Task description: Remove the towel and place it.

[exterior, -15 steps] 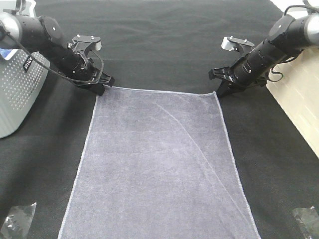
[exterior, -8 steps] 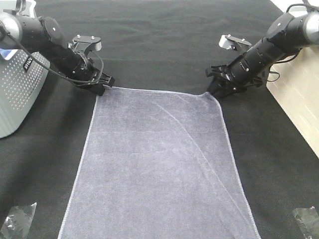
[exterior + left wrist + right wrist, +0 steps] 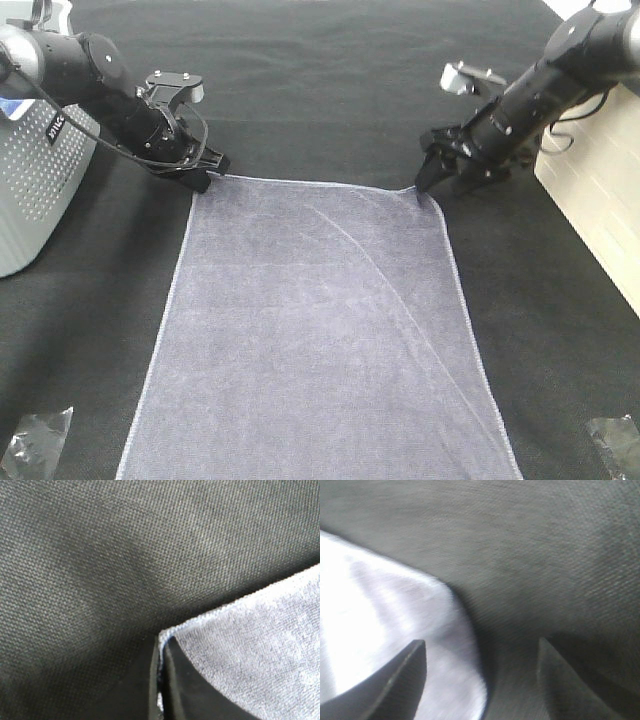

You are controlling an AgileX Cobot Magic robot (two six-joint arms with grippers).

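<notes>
The grey-lavender towel (image 3: pixel 320 330) lies spread flat on the black table cloth, running from mid-table to the near edge. My left gripper (image 3: pixel 205 175) is shut on its far left corner; the left wrist view shows the hem pinched between the dark fingers (image 3: pixel 161 652) and the towel (image 3: pixel 260 650) beside them. My right gripper (image 3: pixel 440 182) hangs open just over the far right corner. In the right wrist view the towel corner (image 3: pixel 385 615) is puckered up by one finger (image 3: pixel 405 675), and nothing sits between the right gripper's fingertips (image 3: pixel 482 650).
A grey perforated basket (image 3: pixel 30 190) stands at the left edge behind my left arm. A pale wooden surface (image 3: pixel 600 200) borders the right side. Crumpled clear plastic lies at the near left (image 3: pixel 35 440) and near right (image 3: pixel 615 440) corners.
My right gripper has opened, let go of the far right towel corner and lifted slightly. The corner has stayed puckered up. The left arm has not moved.
</notes>
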